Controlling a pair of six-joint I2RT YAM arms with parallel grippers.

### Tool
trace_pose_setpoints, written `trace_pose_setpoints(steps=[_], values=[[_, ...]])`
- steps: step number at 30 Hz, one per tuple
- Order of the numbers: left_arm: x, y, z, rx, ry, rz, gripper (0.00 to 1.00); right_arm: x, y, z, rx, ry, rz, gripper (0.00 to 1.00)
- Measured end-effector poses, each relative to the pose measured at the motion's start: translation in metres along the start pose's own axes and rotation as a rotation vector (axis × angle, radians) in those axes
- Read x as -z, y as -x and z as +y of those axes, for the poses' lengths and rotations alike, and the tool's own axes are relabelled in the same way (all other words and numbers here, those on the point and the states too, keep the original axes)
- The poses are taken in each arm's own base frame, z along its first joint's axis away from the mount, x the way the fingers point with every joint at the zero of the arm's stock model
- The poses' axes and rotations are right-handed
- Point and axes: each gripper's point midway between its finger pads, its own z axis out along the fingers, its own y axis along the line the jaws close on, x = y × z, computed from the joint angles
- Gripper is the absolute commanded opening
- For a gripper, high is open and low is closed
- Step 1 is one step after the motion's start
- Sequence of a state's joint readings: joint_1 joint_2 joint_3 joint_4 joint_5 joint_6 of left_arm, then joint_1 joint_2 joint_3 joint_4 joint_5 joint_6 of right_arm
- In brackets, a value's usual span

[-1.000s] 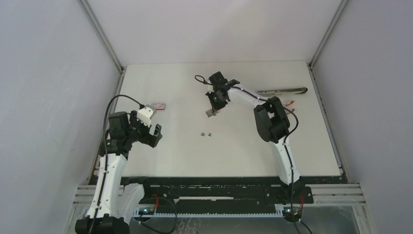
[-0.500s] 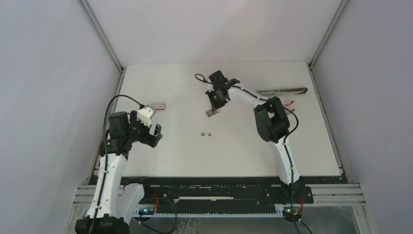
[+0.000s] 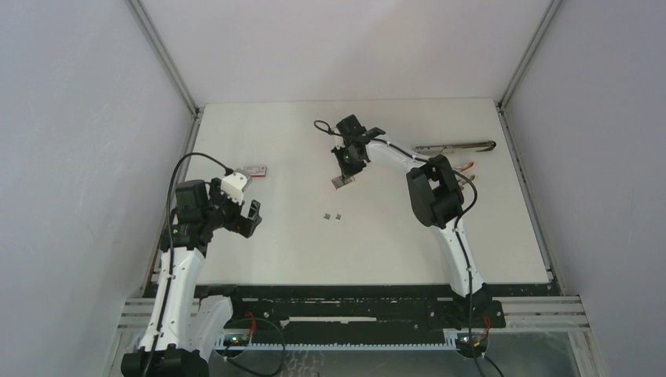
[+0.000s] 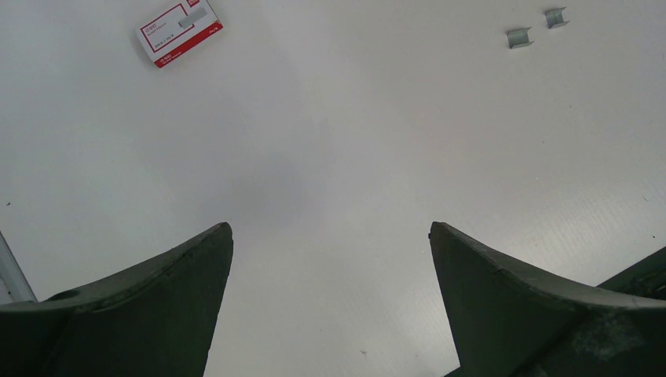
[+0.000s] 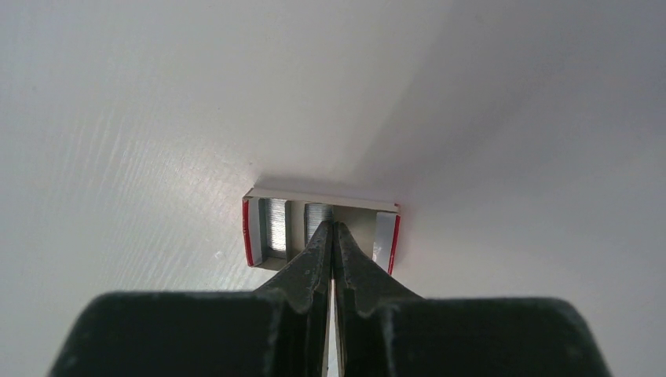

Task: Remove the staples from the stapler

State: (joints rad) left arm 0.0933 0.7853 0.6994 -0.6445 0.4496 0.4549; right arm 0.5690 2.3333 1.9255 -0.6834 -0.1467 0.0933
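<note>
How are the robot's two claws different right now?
The left gripper is wide open; the right gripper has its fingers pressed together. The left gripper hangs over bare table, with a closed red-and-white box lying ahead of it; the right gripper's tips sit at an open box holding grey staples. Both are dark, two-fingered and point down at the table.

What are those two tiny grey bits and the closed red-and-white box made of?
The grey bits look like bare metal: dull silver, bent into a channel, with pale glints. The box looks like printed card: flat, matte, crisp edges; thin plastic cannot be ruled out.
</note>
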Motion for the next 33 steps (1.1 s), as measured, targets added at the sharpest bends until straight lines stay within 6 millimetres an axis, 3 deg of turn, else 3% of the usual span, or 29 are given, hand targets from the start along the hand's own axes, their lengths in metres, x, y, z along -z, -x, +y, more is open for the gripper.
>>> trace_pose_setpoints(steps=[5, 9, 15, 21, 33], values=[[0.0, 0.0, 0.0, 0.0, 0.0, 0.0, 1.0, -0.0012, -0.0011, -0.0009, -0.001, -0.004, 0.003, 0.0], [0.0, 0.0, 0.0, 0.0, 0.0, 0.0, 1.0, -0.0012, -0.0012, -0.0011, 0.0, -0.006, 0.004, 0.13], [-0.0001, 0.0, -0.0001, 0.001, 0.0, 0.0, 1.0, -0.0012, -0.0016, -0.001, 0.0, -0.007, 0.005, 0.18], [-0.0001, 0.0, -0.0001, 0.001, 0.0, 0.0, 1.0, -0.0009, -0.0031, -0.0018, -0.002, -0.017, 0.011, 0.41], [-0.0001, 0.0, -0.0001, 0.001, 0.0, 0.0, 1.0, 0.0041, 0.0005, 0.0042, -0.001, -0.013, -0.002, 0.42]])
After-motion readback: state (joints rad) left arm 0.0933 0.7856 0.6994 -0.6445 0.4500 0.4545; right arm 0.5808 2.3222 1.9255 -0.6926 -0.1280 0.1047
